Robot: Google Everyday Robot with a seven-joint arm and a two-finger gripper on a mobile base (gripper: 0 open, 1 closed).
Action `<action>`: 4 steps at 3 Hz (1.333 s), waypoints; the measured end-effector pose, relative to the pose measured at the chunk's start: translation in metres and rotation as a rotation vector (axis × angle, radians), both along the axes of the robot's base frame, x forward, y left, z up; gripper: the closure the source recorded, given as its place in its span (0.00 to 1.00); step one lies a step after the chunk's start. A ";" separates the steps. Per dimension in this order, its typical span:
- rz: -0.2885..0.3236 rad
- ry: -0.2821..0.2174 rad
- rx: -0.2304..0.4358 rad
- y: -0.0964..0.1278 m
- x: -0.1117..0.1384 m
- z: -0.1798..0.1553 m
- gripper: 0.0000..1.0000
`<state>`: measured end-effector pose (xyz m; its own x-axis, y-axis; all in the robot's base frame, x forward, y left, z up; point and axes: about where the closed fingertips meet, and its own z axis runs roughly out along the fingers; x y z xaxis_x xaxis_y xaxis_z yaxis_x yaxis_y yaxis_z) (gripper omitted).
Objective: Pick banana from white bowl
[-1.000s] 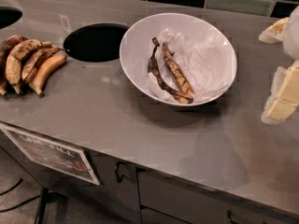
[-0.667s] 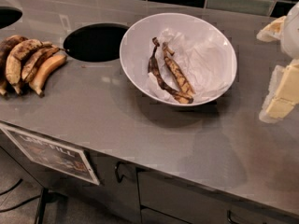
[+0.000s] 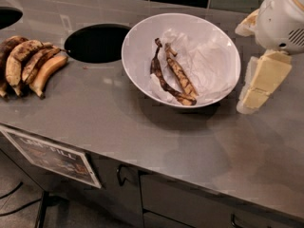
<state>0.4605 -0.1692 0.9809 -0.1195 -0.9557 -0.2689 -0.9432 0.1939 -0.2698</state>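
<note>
a: where's the gripper (image 3: 243,69) right now?
b: just outside the right rim of the white bowl (image 3: 137,46). it's empty, and its two pale fingers are spread apart.
a: and the banana (image 3: 181,78)?
b: inside the white bowl, on the crumpled paper (image 3: 211,61), a little left of the bowl's centre, with its stem toward the far rim. a thinner, darker curved banana (image 3: 158,72) lies along its left side, and the two seem to touch at the near end.
a: so how to take it cleanly?
b: i'd bring the gripper in over the bowl's rim and turn the fingers across the banana's length. then come down on its upper half, where the two fruits lie a little apart. it looks soft, so close gently. mind the paper, which could get pinched and lift with it.
a: the bunch (image 3: 28,65)?
b: well left of the bowl, past the round hole (image 3: 97,42) in the counter (image 3: 142,141). leave it.
</note>
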 end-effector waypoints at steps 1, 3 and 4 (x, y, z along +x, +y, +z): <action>-0.023 0.003 0.019 0.002 0.010 -0.006 0.00; -0.247 0.116 0.006 0.008 0.064 -0.033 0.00; -0.294 0.120 0.023 0.011 0.065 -0.032 0.00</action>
<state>0.5253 -0.1586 0.9485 -0.4223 -0.8691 -0.2574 -0.8706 0.4680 -0.1519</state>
